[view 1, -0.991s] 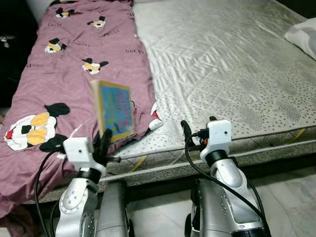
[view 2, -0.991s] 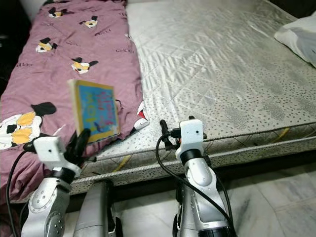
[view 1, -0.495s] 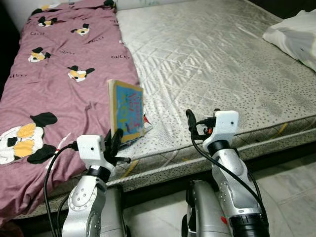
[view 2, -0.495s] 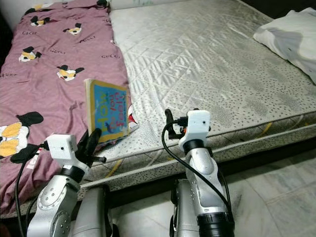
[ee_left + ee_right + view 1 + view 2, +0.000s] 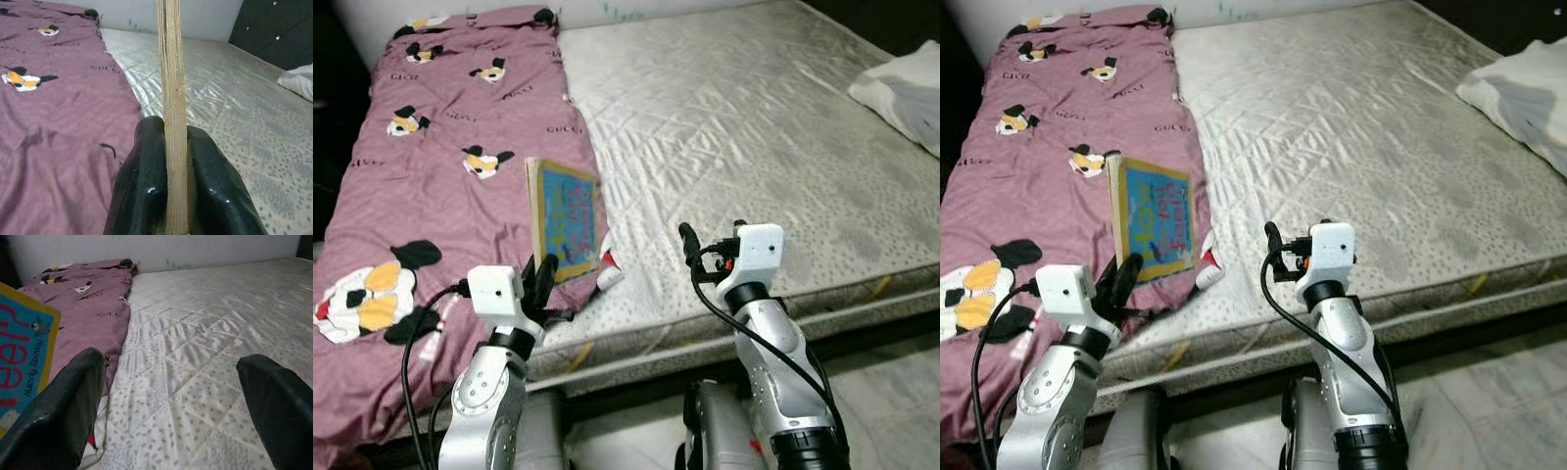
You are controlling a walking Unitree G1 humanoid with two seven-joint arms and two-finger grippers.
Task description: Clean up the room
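A thin book [image 5: 563, 217] with a blue cover and yellow border stands upright above the near edge of the bed. My left gripper [image 5: 540, 280] is shut on its lower edge; in the left wrist view the book's page edge [image 5: 171, 98] rises between the two black fingers [image 5: 142, 191]. My right gripper [image 5: 690, 247] is open, held over the bed's near edge to the right of the book, with nothing between its fingers [image 5: 63, 406]. The book's cover [image 5: 22, 357] also appears in the right wrist view.
A purple blanket [image 5: 431, 196] with cartoon dog prints covers the bed's left part. The bare quilted white mattress [image 5: 744, 127] takes up the middle and right. A white pillow [image 5: 901, 93] lies at the far right. Pale tiled floor [image 5: 891, 392] runs below the bed edge.
The camera view has shifted a little. The book stays upright in my left gripper, and the right gripper stays open beside it.
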